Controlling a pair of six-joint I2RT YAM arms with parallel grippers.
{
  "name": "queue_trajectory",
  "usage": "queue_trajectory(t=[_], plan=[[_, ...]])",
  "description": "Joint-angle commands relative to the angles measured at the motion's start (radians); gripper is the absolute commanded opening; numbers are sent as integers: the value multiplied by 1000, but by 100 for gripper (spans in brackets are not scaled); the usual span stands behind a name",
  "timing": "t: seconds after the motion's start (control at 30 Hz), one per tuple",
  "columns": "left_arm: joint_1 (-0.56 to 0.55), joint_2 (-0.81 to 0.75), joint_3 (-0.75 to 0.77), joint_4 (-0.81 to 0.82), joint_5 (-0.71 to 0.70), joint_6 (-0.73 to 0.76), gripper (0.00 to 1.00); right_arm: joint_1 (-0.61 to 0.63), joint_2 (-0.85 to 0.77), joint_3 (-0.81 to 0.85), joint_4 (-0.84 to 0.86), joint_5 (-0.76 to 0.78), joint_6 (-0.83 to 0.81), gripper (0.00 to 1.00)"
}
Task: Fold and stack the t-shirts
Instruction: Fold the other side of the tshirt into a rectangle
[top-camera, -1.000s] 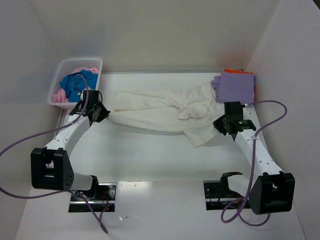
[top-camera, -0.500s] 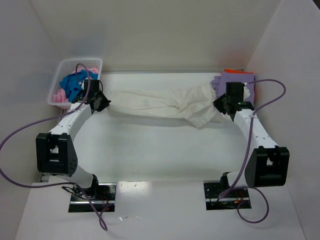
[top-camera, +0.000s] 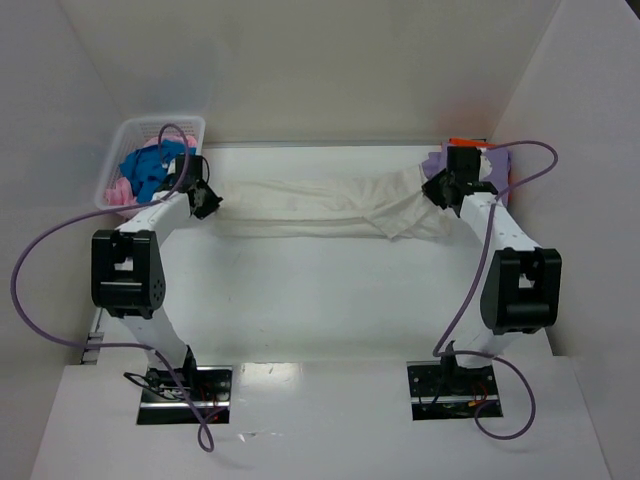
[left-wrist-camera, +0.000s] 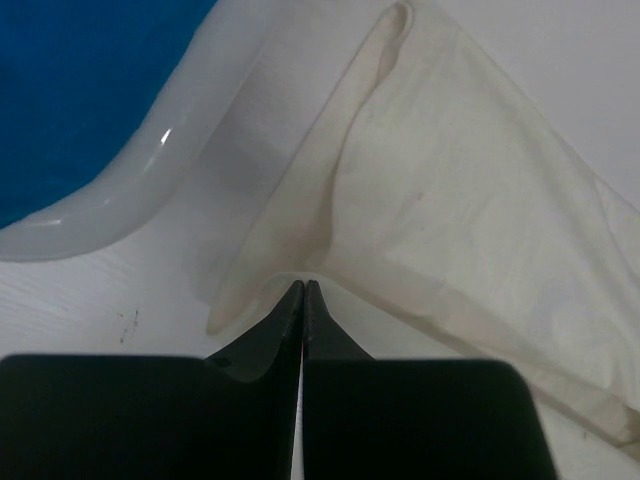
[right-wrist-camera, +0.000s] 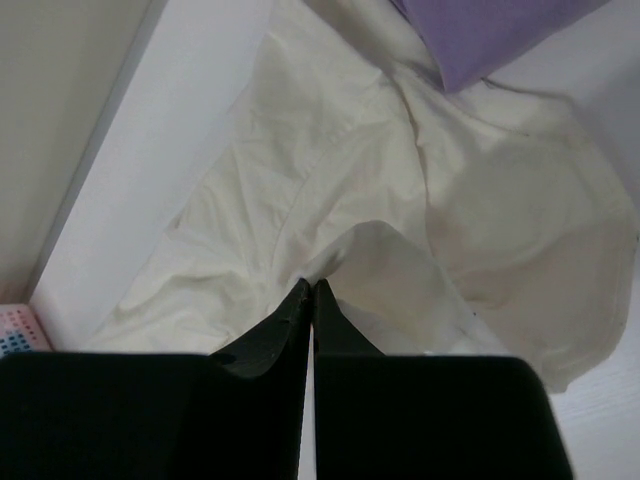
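A large cream-white t-shirt lies stretched across the far part of the table, bunched into a long band. My left gripper is shut on its left end, beside the basket. At the right end, my right gripper is shut on a fold of the same shirt. A folded lavender-purple t-shirt lies at the far right on top of an orange one, mostly hidden behind my right arm. Blue and pink t-shirts sit crumpled in the basket.
A white plastic lattice basket stands at the far left corner; its rim shows close to my left fingers. White walls close the table in at the back and both sides. The arm bases sit at the near edge.
Both grippers have moved toward the far edge, holding the cream-white shirt. The shirt has been drawn back with them and pulled into a narrower, straighter band.
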Motion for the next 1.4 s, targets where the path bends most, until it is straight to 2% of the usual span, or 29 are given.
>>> queue_trajectory(t=[0.0, 0.57, 0.87, 0.93, 0.97, 1.03, 1.07, 1.1, 1.2, 1.23, 1.37], plan=[[27, 42, 60, 52, -33, 17, 0, -7, 54, 59, 79, 2, -19, 4], [36, 209, 202, 61, -22, 37, 0, -7, 296, 240, 143, -27, -85, 6], [36, 272, 260, 84, -11, 37, 2, -17, 393, 293, 165, -50, -126, 11], [36, 284, 284, 84, -11, 46, 3, -17, 427, 306, 165, -78, -157, 16], [36, 295, 297, 84, -11, 55, 8, -26, 439, 324, 165, -78, -157, 18], [36, 295, 318, 84, 1, 64, 18, -26, 468, 359, 154, -104, -182, 35], [36, 295, 318, 84, 1, 64, 25, -26, 468, 369, 142, -104, -191, 42], [36, 295, 318, 93, 10, 75, 42, -26, 468, 369, 142, -104, -191, 46], [36, 269, 308, 134, 42, 98, 56, -26, 439, 378, 142, -104, -231, 62], [36, 251, 308, 150, 67, 107, 67, -26, 426, 378, 142, -104, -254, 73], [36, 218, 274, 255, 299, 152, 82, -26, 316, 387, 96, -104, -272, 81]])
